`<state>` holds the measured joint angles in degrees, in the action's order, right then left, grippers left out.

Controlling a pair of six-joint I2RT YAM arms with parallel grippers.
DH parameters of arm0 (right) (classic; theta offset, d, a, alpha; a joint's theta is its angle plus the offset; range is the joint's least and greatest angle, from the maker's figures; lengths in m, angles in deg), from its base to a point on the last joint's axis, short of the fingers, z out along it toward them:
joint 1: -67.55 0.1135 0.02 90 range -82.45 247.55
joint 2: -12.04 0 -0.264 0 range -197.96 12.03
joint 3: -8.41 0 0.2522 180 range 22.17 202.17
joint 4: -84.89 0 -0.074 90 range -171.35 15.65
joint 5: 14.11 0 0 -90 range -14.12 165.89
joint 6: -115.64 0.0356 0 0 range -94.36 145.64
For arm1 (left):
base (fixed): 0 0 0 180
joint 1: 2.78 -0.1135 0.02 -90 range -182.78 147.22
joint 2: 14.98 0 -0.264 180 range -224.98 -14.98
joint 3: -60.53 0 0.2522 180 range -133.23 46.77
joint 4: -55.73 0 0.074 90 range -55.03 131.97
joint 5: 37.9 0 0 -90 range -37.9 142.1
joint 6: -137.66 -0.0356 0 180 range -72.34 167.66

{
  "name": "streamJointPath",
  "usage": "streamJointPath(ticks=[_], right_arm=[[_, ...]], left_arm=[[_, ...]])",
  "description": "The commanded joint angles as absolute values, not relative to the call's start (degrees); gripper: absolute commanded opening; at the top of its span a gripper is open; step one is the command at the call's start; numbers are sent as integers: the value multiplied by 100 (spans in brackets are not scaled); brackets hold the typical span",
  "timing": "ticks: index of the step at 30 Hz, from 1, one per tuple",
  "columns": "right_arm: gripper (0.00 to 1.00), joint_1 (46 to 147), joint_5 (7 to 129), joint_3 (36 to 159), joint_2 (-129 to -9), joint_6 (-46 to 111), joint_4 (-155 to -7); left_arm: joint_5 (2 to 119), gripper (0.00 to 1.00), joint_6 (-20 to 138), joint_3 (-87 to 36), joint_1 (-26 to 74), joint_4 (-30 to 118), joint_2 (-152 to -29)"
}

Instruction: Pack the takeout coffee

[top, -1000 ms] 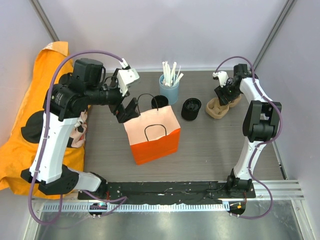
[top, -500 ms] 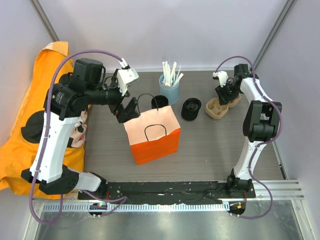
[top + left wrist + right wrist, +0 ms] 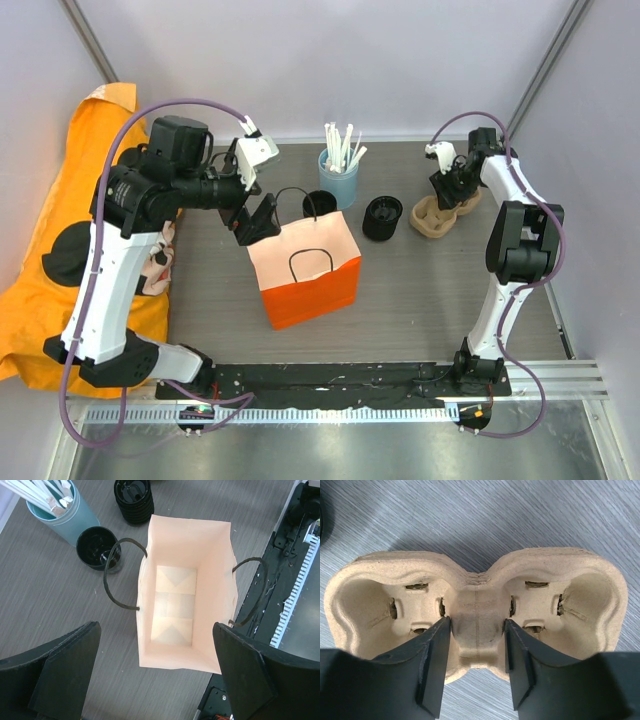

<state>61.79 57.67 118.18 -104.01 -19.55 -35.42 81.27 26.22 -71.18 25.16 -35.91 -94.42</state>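
An orange paper bag [image 3: 305, 265] stands open and upright in the middle of the table; its pale inside [image 3: 215, 555] is empty. My left gripper [image 3: 250, 190] hangs open just above the bag's left rim, with the bag's mouth between its fingers in the left wrist view [image 3: 155, 630]. A black coffee cup [image 3: 318, 205] stands behind the bag, lidless [image 3: 97, 547]. A brown pulp cup carrier [image 3: 430, 218] lies at the back right. My right gripper [image 3: 447, 195] is down in it, its fingers in the two wells and pressed on the middle ridge [image 3: 477, 630] of the carrier [image 3: 370, 600].
A blue cup of white straws [image 3: 338, 180] stands at the back middle, also in the left wrist view [image 3: 62, 515]. A black stack of lids [image 3: 382, 217] sits left of the carrier [image 3: 132, 497]. An orange cloth [image 3: 40, 260] drapes past the table's left edge.
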Motion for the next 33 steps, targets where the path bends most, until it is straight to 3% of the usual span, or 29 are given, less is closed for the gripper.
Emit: streamJointPath(ticks=[1, 9, 23, 33], right_arm=[[48, 6192, 5699, 11911, -10090, -2024, -3530], [34, 6192, 5699, 12025, -9986, -1963, -3477], [34, 6192, 5655, 12254, -9405, -1893, -3310], [41, 6192, 5681, 11947, -9879, -1726, -3371]], left_arm=[[8260, 100, 2674, -7118, 2473, -3651, -9426], [8268, 100, 2683, -7144, 2464, -3634, -9435], [8330, 100, 2726, -7197, 2473, -3607, -9452], [8347, 100, 2726, -7170, 2464, -3616, -9408]])
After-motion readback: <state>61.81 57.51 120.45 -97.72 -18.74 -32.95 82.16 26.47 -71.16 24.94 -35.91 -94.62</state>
